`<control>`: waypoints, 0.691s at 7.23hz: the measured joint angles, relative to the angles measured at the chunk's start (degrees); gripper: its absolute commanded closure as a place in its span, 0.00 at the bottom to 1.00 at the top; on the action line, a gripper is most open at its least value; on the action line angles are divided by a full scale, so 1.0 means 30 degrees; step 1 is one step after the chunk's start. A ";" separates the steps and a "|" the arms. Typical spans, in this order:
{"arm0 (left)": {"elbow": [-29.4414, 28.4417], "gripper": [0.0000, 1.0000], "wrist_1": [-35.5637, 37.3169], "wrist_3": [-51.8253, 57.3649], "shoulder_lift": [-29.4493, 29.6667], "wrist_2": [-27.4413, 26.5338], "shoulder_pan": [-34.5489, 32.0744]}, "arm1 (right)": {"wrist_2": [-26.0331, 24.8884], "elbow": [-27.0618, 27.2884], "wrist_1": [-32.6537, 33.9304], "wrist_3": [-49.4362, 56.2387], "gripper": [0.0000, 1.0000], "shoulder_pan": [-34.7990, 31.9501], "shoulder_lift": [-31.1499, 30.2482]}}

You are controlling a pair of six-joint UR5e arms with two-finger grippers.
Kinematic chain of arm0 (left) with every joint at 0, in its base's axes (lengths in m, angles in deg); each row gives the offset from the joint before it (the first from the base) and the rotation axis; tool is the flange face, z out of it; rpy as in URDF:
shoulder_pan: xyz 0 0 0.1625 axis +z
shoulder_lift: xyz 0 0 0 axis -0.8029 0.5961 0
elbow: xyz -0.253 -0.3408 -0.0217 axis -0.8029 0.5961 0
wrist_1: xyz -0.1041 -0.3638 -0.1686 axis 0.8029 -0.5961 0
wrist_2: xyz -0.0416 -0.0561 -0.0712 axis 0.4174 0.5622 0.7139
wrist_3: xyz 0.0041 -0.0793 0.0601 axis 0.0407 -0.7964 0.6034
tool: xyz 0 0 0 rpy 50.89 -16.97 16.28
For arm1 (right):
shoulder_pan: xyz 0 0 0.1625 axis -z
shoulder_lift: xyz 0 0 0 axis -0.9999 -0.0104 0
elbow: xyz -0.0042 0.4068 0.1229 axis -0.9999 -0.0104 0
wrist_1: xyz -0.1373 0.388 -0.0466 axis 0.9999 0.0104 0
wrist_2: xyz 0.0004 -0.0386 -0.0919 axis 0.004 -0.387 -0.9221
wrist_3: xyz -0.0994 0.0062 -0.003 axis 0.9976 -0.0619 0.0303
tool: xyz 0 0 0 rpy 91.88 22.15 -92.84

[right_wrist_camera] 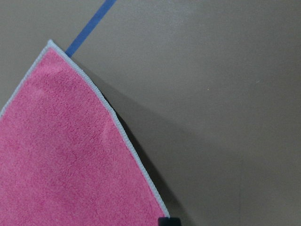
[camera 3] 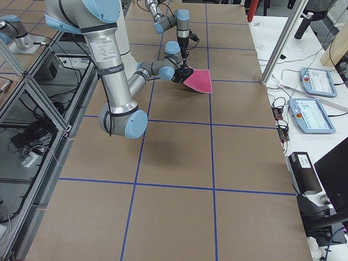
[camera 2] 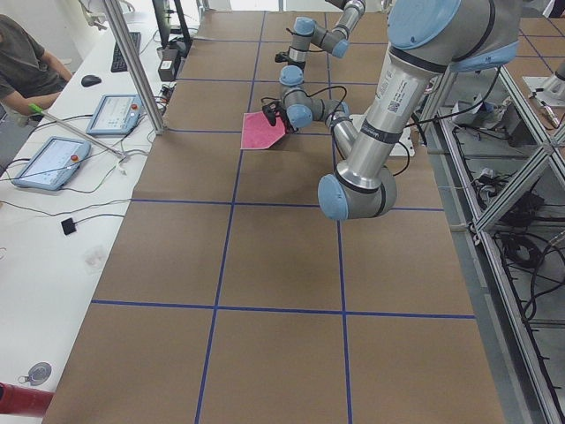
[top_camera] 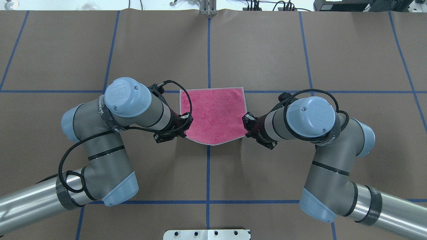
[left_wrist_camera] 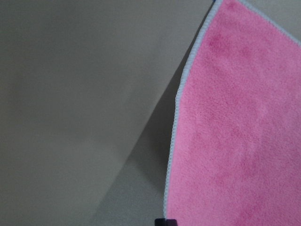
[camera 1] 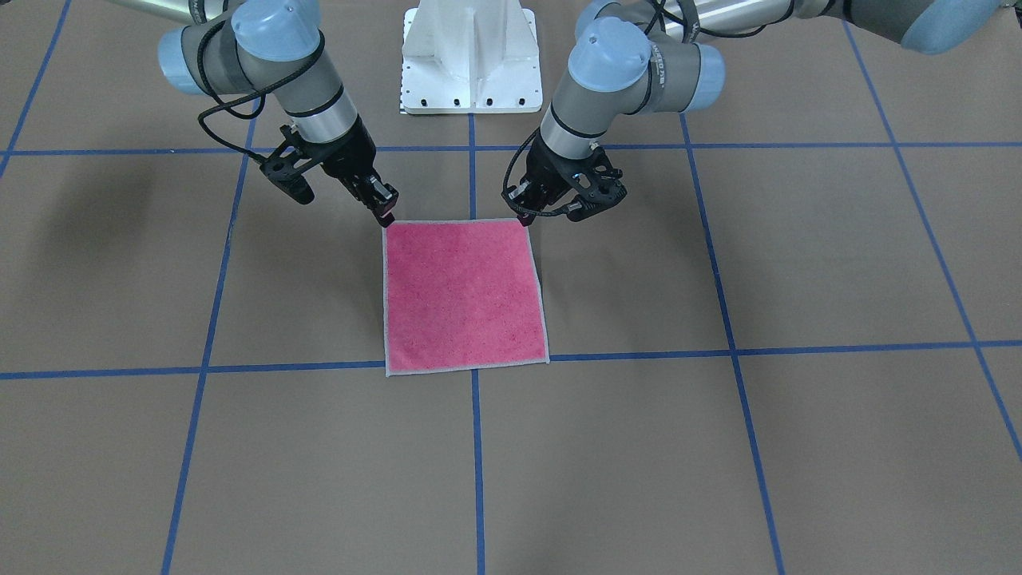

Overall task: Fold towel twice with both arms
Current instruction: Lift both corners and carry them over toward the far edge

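Brown paper-covered counter under everything, ruled into large squares by blue tape lines. Along the operators' side in the left side view, a white bench with two teach pendants and a seated person at its far end, all well apart from the work. Left arm and right arm set in from either side of the white pedestal, elbows bent outward, forearms angled inward and down, both wrists at one cloth. Black gripper bodies covering both held corners in the overhead view. In the two side views, the near arm's big elbow in the foreground and the grasp too small to judge. Towel pink face up near the counter's middle, in front of the pedestal. Edge farthest from the pedestal lying along a tape line; pedestal-side edge raised off the paper, drooping to a point between its two corners in the overhead view, dark shadow beneath. Left fingers pressed together on one raised corner, right fingers pinching the other, each tilted inward toward the cloth. In both wrist views, pale stitched hem running down to a black fingertip at the bottom edge.
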 measured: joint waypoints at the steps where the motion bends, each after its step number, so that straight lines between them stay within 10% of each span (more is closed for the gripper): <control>1: -0.0016 1.00 0.0044 -0.0396 0.0089 0.0000 -0.0429 | 0.0592 -0.0007 -0.0033 -0.0015 1.00 -0.0687 0.0078; 5: -0.2312 1.00 -0.0096 -0.0536 0.1407 0.0000 -0.1953 | 0.1281 -0.2837 -0.0072 0.0031 1.00 -0.2336 0.2300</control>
